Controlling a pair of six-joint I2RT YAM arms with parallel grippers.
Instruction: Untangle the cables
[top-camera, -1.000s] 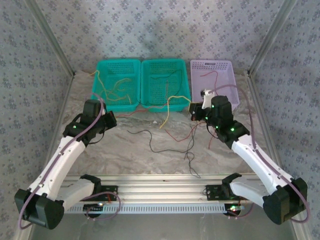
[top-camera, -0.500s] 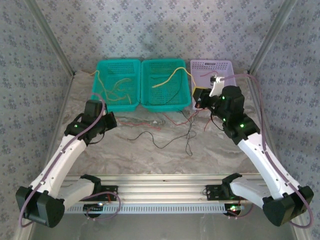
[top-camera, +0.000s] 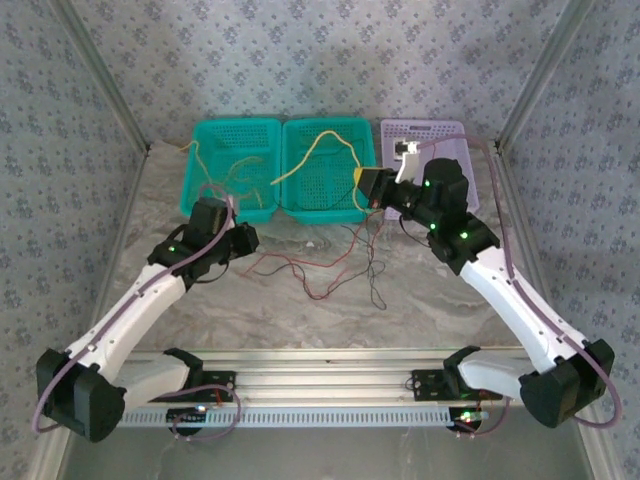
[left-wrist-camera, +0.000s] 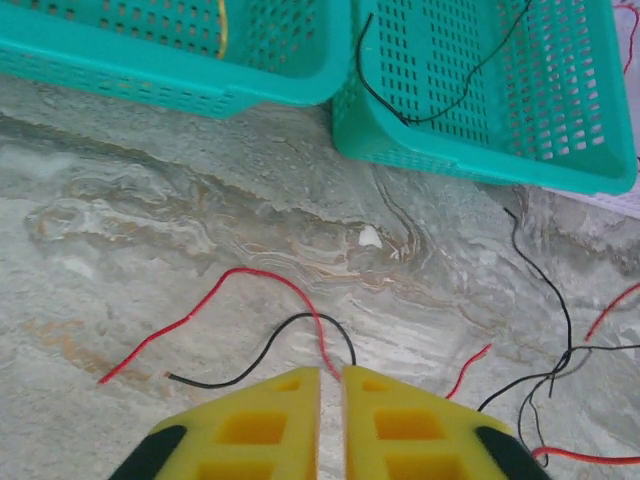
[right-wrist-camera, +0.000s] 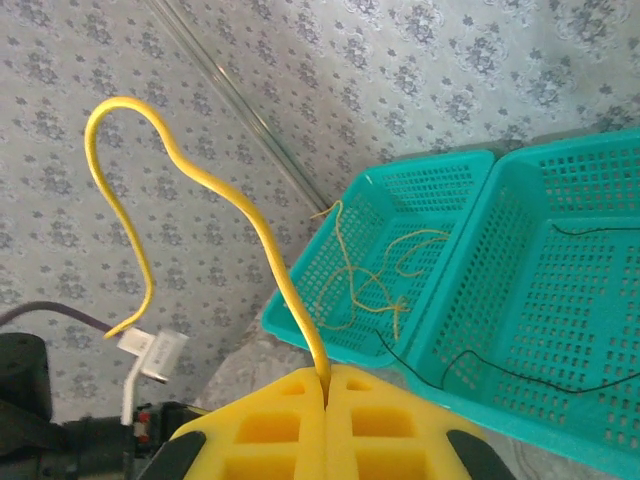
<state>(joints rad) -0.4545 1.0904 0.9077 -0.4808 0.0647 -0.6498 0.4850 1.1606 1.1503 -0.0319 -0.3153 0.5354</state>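
My right gripper (top-camera: 368, 188) is shut on a yellow cable (top-camera: 310, 150) and holds it in the air over the middle teal basket (top-camera: 330, 122). In the right wrist view this yellow cable (right-wrist-camera: 225, 195) rises from the pinched tips (right-wrist-camera: 325, 375) and loops over to the left. My left gripper (top-camera: 247, 240) sits low over the table, its jaws (left-wrist-camera: 332, 372) nearly together with a thin slit. A red cable (left-wrist-camera: 250, 272) lies on the table below that slit. A black cable (left-wrist-camera: 260, 350) passes beside it. Red and black cables (top-camera: 330, 275) lie tangled on the table between the arms.
The left teal basket (top-camera: 205, 135) holds several thin yellow cables (top-camera: 235, 170). A black cable (left-wrist-camera: 440, 110) lies in the middle basket. A lilac basket (top-camera: 460, 130) stands at the back right, behind the right arm. Patterned walls close in both sides and the back.
The right gripper has lifted the yellow cable and carried it up and left over the middle basket. The left gripper has moved right, and the red cable has gone slack.
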